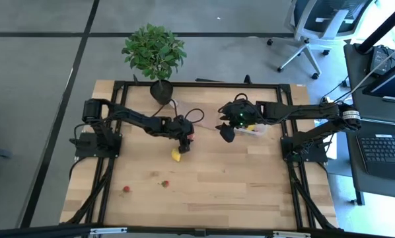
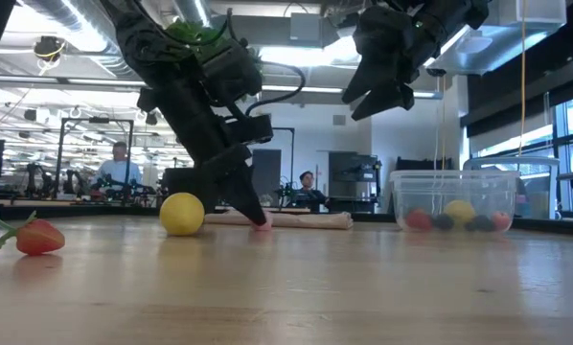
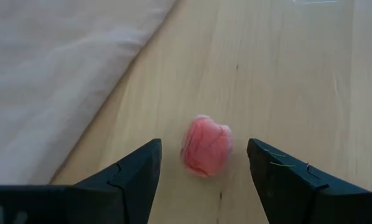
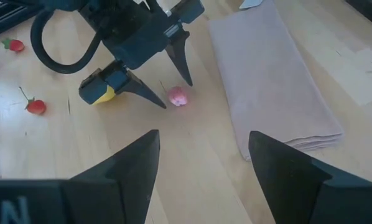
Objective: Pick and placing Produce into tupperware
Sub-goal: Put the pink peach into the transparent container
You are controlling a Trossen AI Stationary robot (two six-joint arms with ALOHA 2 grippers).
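1. Picking is the step in hand: our left gripper (image 4: 164,93) is down at the surface (image 1: 250,185) with its jaws open on either side of a pink berry (image 3: 206,146), not yet touching it.
2. The berry lies on the bare wood just beside a folded beige cloth (image 4: 273,74), with a yellow lemon-like piece (image 2: 182,213) close beside the left gripper.
3. Our right gripper (image 2: 387,91) hangs above the surface near the tupperware (image 2: 454,199), jaws open and holding nothing.
4. The tupperware sits on the right side of the surface and already holds a yellow piece with several red and dark ones.
5. Two strawberries (image 1: 126,189) lie well apart from it, toward the near left of the surface.
6. We judge the next move calls for closing the left jaws gently on the small, soft berry, lifting it, and carrying it to the tub.
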